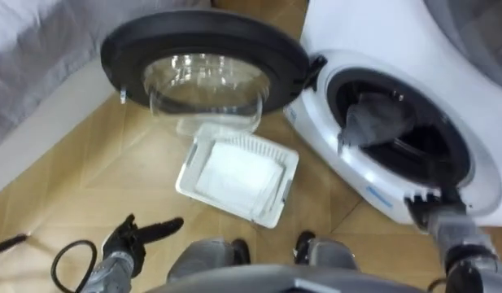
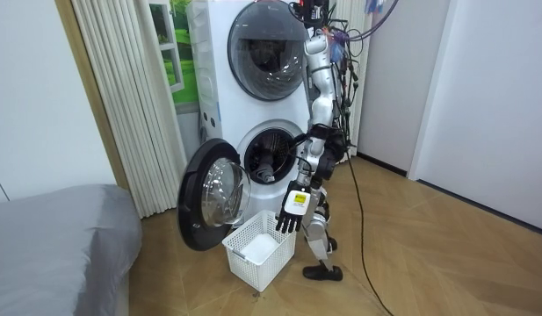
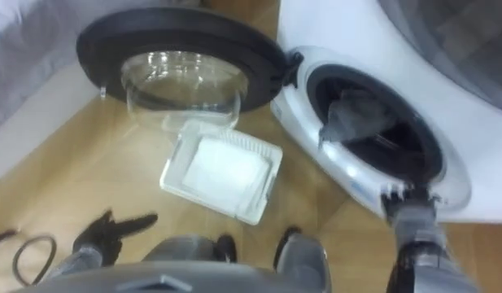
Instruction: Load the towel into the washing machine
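Observation:
A grey towel (image 1: 371, 120) lies partly inside the drum of the lower washing machine (image 1: 373, 191), its end hanging out over the round opening's left rim. My right hand (image 1: 429, 205) is at the lower rim of that opening, apart from the towel. My left hand (image 1: 135, 238) hangs low at the left over the wooden floor, its fingers straight and spread, holding nothing. In the room view I stand close in front of the machine (image 2: 220, 105), with the left hand (image 2: 291, 212) hanging above the basket.
The machine's round door (image 1: 203, 50) stands swung open to the left, its glass bowl facing me. A white plastic basket (image 1: 275, 207) sits on the floor below the door, by my feet. A grey bed (image 2: 51, 246) fills the left side. A second machine (image 2: 266, 44) is stacked above.

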Controlling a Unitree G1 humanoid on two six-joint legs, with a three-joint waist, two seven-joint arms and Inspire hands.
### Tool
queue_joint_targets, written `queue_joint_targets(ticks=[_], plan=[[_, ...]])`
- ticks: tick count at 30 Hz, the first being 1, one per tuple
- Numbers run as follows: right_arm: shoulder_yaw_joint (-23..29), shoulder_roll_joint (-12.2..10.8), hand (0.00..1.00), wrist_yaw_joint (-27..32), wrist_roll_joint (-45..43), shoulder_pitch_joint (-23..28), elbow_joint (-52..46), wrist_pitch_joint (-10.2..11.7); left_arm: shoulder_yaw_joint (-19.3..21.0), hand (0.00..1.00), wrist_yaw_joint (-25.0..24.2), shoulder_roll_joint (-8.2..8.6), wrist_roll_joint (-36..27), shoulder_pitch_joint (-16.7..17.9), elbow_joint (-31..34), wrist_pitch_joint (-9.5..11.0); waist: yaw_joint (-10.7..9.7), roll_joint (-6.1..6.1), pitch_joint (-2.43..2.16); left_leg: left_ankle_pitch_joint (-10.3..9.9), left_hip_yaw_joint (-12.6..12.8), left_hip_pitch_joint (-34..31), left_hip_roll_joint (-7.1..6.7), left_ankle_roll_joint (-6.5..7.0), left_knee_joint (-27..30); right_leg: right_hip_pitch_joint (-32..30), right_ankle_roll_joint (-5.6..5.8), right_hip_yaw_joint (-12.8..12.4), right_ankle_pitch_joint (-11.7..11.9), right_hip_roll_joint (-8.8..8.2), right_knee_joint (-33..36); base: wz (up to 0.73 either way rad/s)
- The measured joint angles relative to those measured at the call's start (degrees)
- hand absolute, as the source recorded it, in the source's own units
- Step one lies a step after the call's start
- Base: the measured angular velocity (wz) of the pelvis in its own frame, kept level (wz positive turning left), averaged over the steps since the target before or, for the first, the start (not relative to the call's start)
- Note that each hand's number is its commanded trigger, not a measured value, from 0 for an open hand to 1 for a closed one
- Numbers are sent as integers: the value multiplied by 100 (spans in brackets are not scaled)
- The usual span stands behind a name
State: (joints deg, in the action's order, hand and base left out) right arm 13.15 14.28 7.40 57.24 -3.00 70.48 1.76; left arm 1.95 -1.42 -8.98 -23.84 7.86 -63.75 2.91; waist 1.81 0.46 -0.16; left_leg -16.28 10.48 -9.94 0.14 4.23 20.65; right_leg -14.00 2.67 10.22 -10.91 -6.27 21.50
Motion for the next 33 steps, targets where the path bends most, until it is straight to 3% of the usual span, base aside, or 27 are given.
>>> queue_joint_targets(ticks=[4, 6, 12, 19, 27, 33], plan=[[-634, -98, 0, -301, -1485, 251, 332, 11, -6, 0, -5, -48, 339, -64, -288, 3, -40, -102, 49, 48, 37, 198, 87, -80, -198, 188, -64, -31, 83, 136, -247, -12], [-887, -133, 0, -433, -2469, 451, 341, 6, -2, 0, 1, -47, 605, -66, -312, 3, -42, -90, 53, 76, 37, 336, 138, -128, -317, 387, -95, 10, 171, 217, -498, -6], [-1251, -235, 0, -759, -3681, 637, 344, 1, 7, 0, 52, -48, 802, 20, -299, -3, -19, -15, 81, 114, 8, 739, 178, -205, -666, 795, -125, 99, 201, 307, -740, 1], [-1416, -336, 0, -1065, -4217, 684, 330, -20, 34, 0, 96, -41, 1091, 141, -280, -78, 1, -31, 77, 149, -29, 1068, 206, -275, -808, 1151, -147, 159, 214, 401, -978, 3], [-1450, -388, 0, -1347, -4675, 694, 307, -149, 262, 0, 157, -31, 1656, 165, -241, -313, -14, -129, 60, 159, -65, 1410, 205, -295, -931, 1541, -148, 119, 211, 445, -1135, 1], [-1440, -495, 0, -1447, -4677, 648, 353, -271, 364, 0, 457, 22, 1905, 42, -193, -395, -8, -231, 85, 158, -102, 1497, 196, -296, -931, 1641, -149, 144, 212, 445, -1182, 3]])
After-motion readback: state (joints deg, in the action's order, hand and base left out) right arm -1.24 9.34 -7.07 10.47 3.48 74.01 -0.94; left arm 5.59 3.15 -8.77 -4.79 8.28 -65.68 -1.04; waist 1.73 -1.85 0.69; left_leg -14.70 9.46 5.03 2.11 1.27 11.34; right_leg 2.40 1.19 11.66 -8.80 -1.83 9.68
